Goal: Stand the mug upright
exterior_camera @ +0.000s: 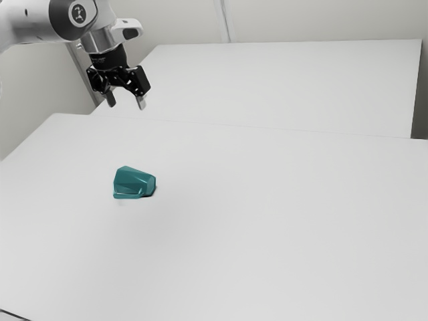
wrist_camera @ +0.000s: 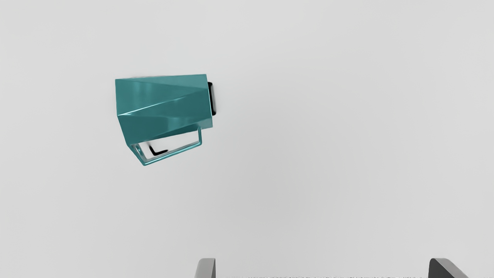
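Mug [wrist_camera: 164, 104] lies on its side on the table [exterior_camera: 267, 221]. My gripper [exterior_camera: 126, 103] is wide open, holding nothing.

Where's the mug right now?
Exterior view: the teal mug lies on its side on the white table, toward the exterior view's left, with the open gripper raised above the tabletop, not touching it.

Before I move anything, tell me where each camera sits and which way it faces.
Exterior view: beside the arm, looking down across the white table; the arm and its open black gripper show at the view's upper left.
Wrist view: on the arm's hand, looking down at the table; two spread fingertips show at the bottom edge.
Shared: the teal faceted mug on its side, the white table and the gripper's fingers.
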Action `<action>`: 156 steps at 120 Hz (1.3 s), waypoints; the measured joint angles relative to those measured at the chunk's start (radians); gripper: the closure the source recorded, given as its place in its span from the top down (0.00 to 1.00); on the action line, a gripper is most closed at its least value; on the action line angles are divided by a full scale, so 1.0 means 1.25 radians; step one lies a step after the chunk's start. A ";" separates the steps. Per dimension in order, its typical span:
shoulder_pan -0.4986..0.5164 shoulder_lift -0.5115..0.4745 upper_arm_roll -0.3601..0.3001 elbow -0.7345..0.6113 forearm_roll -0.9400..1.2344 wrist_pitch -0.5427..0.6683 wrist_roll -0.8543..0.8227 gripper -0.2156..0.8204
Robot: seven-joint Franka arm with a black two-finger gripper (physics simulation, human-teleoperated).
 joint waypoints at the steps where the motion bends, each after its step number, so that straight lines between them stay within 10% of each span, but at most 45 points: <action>1: 0.000 0.000 0.000 0.000 0.000 0.000 0.001 0.79; 156: 0.002 0.062 0.279 0.015 -0.174 -0.014 0.155 0.79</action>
